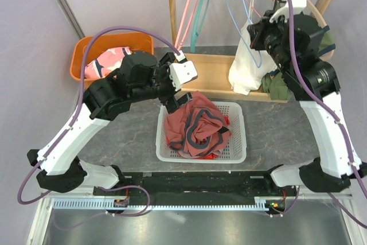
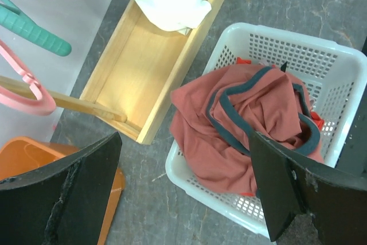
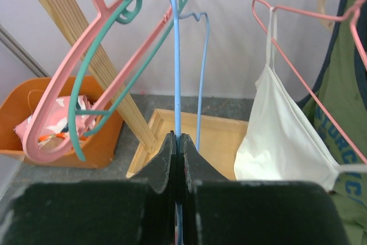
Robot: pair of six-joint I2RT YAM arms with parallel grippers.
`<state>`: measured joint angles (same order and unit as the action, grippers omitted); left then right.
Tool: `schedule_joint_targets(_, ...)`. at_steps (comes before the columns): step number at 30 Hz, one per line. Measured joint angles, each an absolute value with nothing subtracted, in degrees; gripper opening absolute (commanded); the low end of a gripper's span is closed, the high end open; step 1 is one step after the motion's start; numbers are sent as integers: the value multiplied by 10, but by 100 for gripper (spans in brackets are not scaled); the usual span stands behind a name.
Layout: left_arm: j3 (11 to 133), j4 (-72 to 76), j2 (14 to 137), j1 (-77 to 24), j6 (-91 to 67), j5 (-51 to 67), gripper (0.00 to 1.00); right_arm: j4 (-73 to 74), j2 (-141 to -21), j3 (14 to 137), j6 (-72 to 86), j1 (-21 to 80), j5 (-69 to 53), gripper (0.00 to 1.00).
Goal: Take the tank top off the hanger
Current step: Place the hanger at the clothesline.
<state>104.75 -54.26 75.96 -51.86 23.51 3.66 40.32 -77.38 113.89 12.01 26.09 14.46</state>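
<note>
A salmon tank top with grey trim (image 1: 195,121) lies crumpled in the white basket (image 1: 238,156), off any hanger. It also shows in the left wrist view (image 2: 229,142). My left gripper (image 1: 172,105) hovers high above and behind it, open and empty, and in its own view (image 2: 184,142) the fingers (image 2: 80,187) stand wide apart. My right gripper (image 3: 178,139) is up at the rack, shut on the bare blue wire hanger (image 3: 176,55), which also shows in the top view (image 1: 243,10).
A white tank top (image 3: 281,136) on a pink hanger (image 3: 298,78) and a green tank top (image 3: 344,113) hang right of the blue hanger. Empty pink and teal hangers (image 3: 74,78) hang left. The wooden rack base (image 1: 215,73) and an orange bin (image 1: 86,50) of clothes stand behind the basket.
</note>
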Motion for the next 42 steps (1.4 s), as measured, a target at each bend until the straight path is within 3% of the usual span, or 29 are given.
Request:
schedule_joint_targets(10,1054,-592,749,-519,236,62,99,372,-903,1220,110,261,150,0)
schedule_joint_targets(27,1054,-604,738,-518,236,66,99,307,-926,1143,128,261,121,0)
schedule_joint_targets(30,1054,-604,738,-518,236,66,99,303,-926,1138,131,261,113,14)
schedule_joint_targets(31,1055,-604,738,-518,236,65,99,304,-925,1138,132,261,112,30)
schedule_joint_targets(33,1056,-604,738,-518,236,64,99,309,-921,1138,131,261,108,50)
schedule_joint_targets(42,1063,-603,738,-518,254,46,99,354,-858,1157,104,207,109,71)
